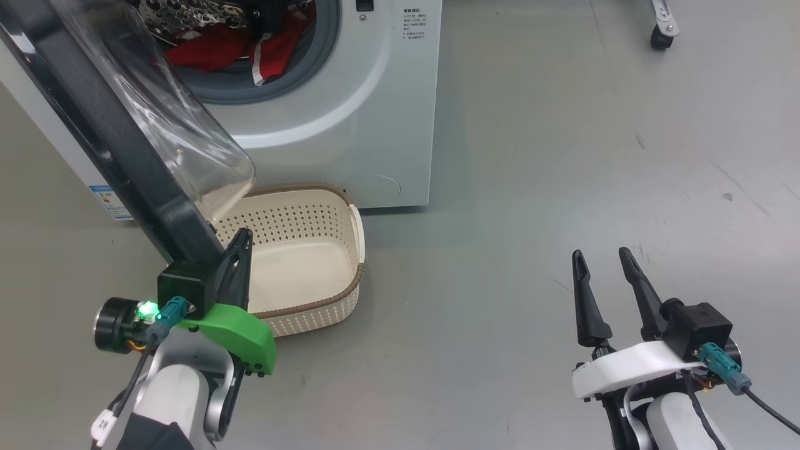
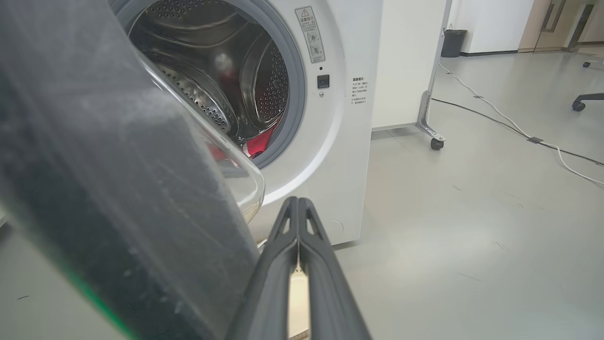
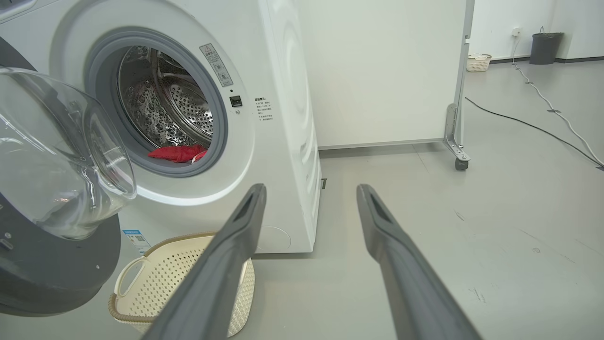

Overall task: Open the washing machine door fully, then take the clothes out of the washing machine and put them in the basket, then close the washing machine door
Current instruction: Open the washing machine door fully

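The white washing machine (image 1: 350,125) (image 2: 339,156) (image 3: 278,118) stands with its round washing machine door (image 1: 119,144) (image 2: 118,198) (image 3: 52,198) swung out to the left, black rim and clear glass bowl facing me. Red clothes (image 1: 237,47) (image 2: 257,144) (image 3: 177,152) lie in the steel drum. The cream basket (image 1: 306,250) (image 3: 160,278) sits on the floor below the door. My left gripper (image 1: 240,237) (image 2: 298,203) is shut, its fingers against the inner side of the door's lower rim, over the basket. My right gripper (image 1: 603,255) (image 3: 311,189) is open and holds nothing, well above the bare floor at the right.
Grey floor (image 1: 562,156) stretches to the right of the machine. A white wheeled panel (image 3: 387,71) stands behind the machine, its caster (image 1: 661,37) (image 2: 436,143) on the floor. A cable (image 2: 519,130) runs across the floor farther back, near a dark bin (image 3: 542,47).
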### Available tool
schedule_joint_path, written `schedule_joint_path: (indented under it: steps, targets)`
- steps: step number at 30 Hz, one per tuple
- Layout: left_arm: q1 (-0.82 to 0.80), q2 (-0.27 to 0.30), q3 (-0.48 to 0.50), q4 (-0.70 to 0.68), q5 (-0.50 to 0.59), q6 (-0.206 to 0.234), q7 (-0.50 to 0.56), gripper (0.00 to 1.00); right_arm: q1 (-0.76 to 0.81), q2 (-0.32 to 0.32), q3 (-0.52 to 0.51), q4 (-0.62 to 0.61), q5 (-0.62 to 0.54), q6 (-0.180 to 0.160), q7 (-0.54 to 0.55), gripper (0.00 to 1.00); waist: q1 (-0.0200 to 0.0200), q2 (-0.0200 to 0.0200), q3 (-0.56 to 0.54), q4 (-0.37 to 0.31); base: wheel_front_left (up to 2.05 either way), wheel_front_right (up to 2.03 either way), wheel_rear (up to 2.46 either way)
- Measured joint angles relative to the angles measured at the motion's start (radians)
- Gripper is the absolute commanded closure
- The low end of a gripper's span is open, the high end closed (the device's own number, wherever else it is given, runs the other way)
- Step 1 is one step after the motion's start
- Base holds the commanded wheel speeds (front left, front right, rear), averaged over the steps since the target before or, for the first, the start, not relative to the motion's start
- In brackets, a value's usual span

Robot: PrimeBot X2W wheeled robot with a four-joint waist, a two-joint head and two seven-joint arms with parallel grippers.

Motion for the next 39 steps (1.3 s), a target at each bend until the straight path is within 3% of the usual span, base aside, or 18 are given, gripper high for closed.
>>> schedule_joint_path:
  steps: [17, 39]
  targets:
    - [-0.032, -0.013, -0.007, 0.063, -0.016, 0.012, -0.028, 1.00, 0.000, 0.002, -0.027, 0.004, -0.009, 0.000, 0.000, 0.00, 0.0000, 0.0000, -0.005, 0.031, 0.00, 0.00, 0.00]
    - [-0.037, -0.024, -0.006, 0.145, -0.051, 0.014, -0.071, 1.00, 0.014, 0.005, -0.033, 0.013, -0.016, 0.017, 0.000, 0.00, 0.0000, 0.0000, -0.032, 0.198, 0.00, 0.00, 0.00]
